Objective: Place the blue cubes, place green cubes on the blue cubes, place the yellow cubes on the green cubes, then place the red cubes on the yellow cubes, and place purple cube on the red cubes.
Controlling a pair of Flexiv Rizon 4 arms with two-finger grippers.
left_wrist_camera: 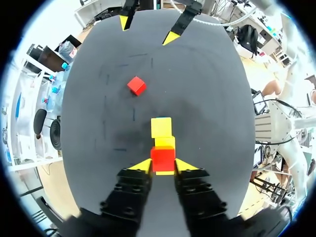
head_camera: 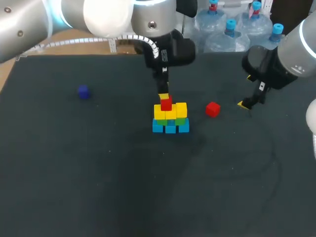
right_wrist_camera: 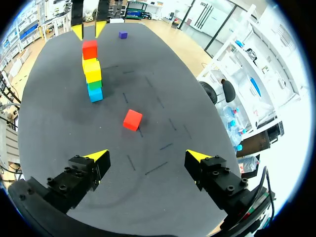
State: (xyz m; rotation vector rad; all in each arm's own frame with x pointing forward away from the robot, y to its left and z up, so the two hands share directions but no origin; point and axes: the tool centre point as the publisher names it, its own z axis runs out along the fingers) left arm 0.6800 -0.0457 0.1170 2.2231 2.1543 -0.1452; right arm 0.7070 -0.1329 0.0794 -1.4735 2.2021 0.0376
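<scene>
Just below left fingers [left_wrist_camera: 141, 166], red cube [left_wrist_camera: 163, 158] (stacked)

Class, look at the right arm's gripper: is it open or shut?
Open. The right gripper has its yellow tips wide apart, with only bare table between them.

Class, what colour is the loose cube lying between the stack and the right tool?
Red. The loose cube shows best in the right wrist view.
</scene>
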